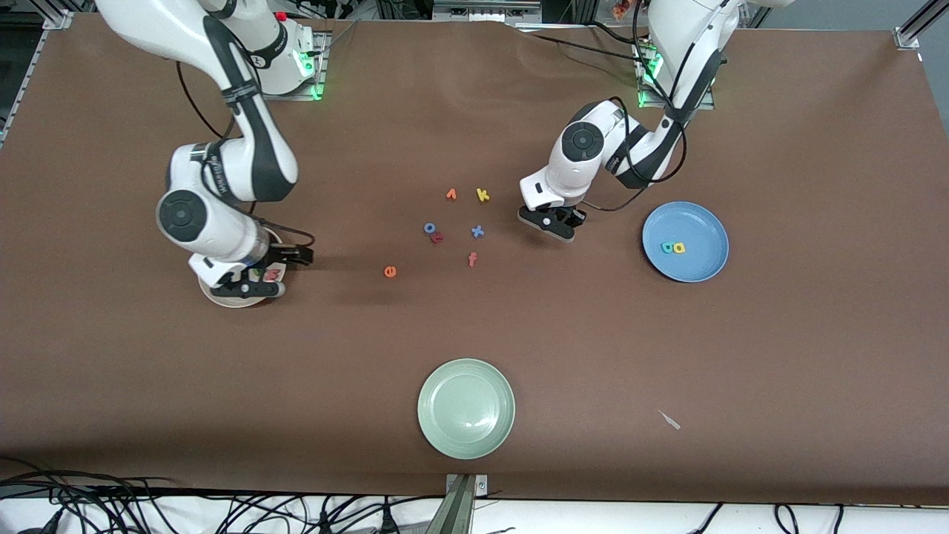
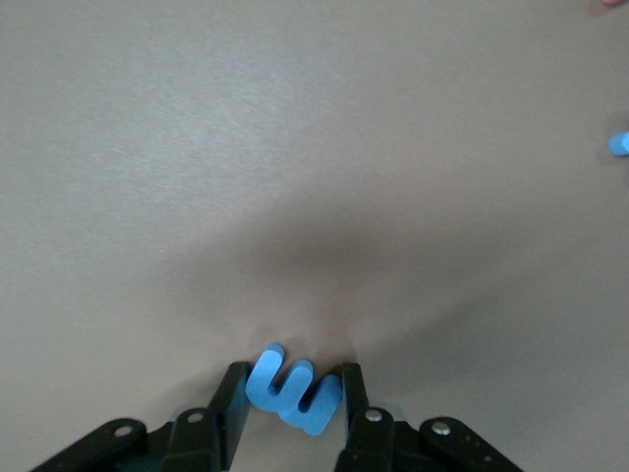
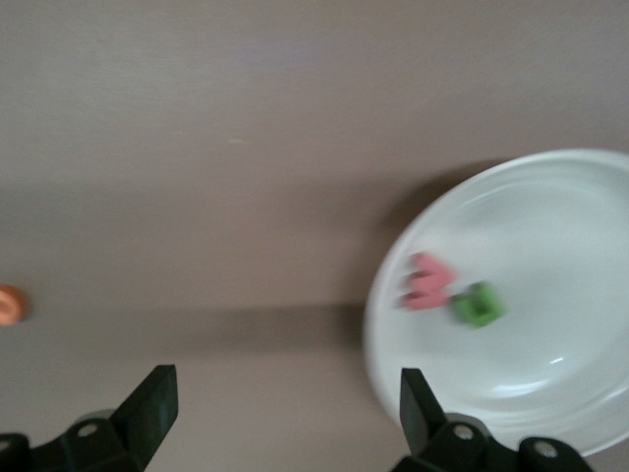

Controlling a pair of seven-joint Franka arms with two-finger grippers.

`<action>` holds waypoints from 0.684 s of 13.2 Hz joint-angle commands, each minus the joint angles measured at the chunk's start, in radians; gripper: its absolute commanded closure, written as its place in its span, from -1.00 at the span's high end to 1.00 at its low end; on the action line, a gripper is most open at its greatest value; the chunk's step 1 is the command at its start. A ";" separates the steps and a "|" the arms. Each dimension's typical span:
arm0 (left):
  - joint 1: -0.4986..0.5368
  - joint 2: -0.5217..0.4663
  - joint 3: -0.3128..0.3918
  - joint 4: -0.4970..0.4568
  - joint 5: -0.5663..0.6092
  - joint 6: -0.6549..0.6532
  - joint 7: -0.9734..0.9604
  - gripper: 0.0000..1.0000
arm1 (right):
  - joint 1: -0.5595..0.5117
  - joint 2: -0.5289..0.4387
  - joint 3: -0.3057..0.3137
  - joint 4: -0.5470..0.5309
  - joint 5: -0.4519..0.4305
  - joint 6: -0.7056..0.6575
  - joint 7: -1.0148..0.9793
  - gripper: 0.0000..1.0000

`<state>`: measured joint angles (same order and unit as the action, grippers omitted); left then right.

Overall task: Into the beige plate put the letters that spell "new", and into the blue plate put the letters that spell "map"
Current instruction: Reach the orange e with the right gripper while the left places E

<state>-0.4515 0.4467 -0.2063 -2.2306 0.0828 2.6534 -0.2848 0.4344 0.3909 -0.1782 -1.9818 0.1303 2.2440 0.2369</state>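
The blue m (image 2: pixel 294 390) lies flat on the table between the left gripper's (image 2: pixel 293 403) fingers, which touch its sides — you're near the letter cluster, toward the blue plate (image 1: pixel 708 267). It looks light, soft foam; pinch across its edges, gently. Your right gripper (image 3: pixel 285 413) hangs spread wide and empty over the beige plate (image 3: pixel 550 393), where the w (image 3: pixel 428 282) and n (image 3: pixel 479 304) lie. The orange e (image 1: pixel 390 272) waits on the table.

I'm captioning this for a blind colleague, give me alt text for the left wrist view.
The left gripper is down at the brown table, its black fingers closing on the blue m between them. Another blue letter peeks in at the edge of the view.
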 commanded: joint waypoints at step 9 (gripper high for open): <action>0.552 -0.324 -0.056 -0.168 0.037 -0.253 0.375 -0.48 | 0.089 0.140 0.137 0.095 0.009 0.120 0.297 1.00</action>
<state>0.0474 0.1949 -0.2438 -2.3105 0.0876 2.4020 0.0502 0.4999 0.4762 -0.0405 -1.9545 0.1303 2.3659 0.5207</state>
